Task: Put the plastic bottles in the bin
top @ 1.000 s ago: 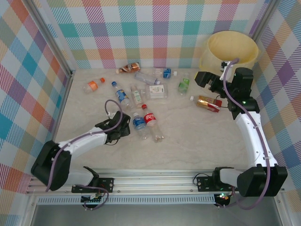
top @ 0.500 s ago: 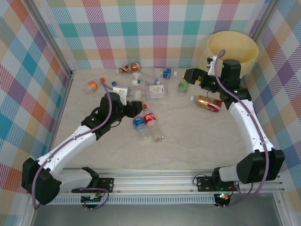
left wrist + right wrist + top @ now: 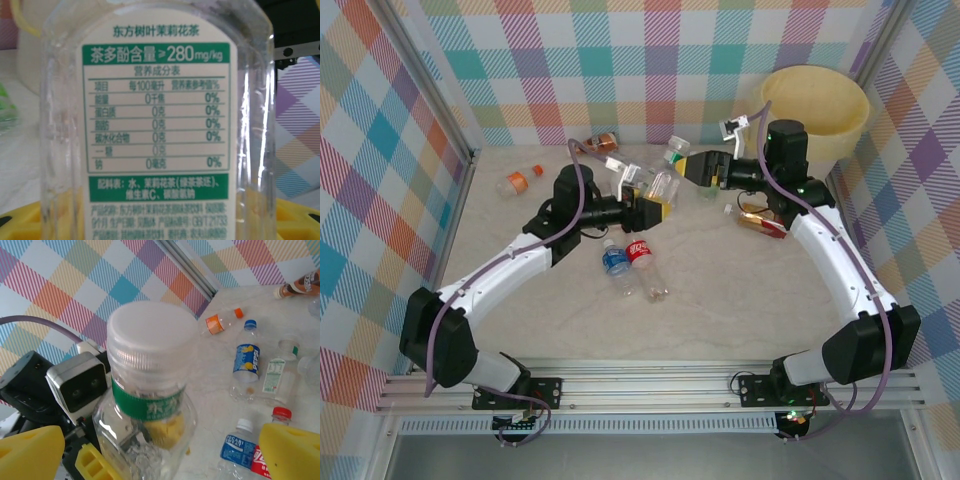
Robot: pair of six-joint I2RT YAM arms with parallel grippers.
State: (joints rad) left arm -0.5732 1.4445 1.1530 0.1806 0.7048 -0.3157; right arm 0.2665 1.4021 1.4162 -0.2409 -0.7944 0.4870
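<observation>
**Top view.** The left hand (image 3: 655, 203) is clamped on the lower part of a tea bottle (image 3: 668, 177) and holds it up off the counter (image 3: 720, 290). The white cap points away from the hand, toward the right hand (image 3: 692, 166). The right hand's fingers are apart and reach the cap end from the far side. The bin (image 3: 850, 115) stands well behind the right hand, in the far right corner. On the near side of the left hand, a blue-label bottle (image 3: 615, 262) and a red-label bottle (image 3: 640, 250) lie touching. An orange-label bottle (image 3: 520, 181) lies well off to its left. A gold bottle (image 3: 760, 218) lies under the right arm.

**Left wrist.** The tea bottle (image 3: 157, 120) stands right before the camera, its white-and-green label facing it. Yellow fingers (image 3: 17, 222) show at both lower corners, one on each side of the bottle.

**Right wrist.** The tea bottle's cap (image 3: 152, 332) and green neck band sit between the right hand's yellow fingers (image 3: 30, 452), with a gap on each side, so they are not gripping. Beyond the bottle, a left finger (image 3: 95, 463) presses its side. Past the hand on the counter lie a Pepsi bottle (image 3: 246, 362), the orange-label bottle (image 3: 220, 322) and a white-label bottle (image 3: 274, 375).
</observation>
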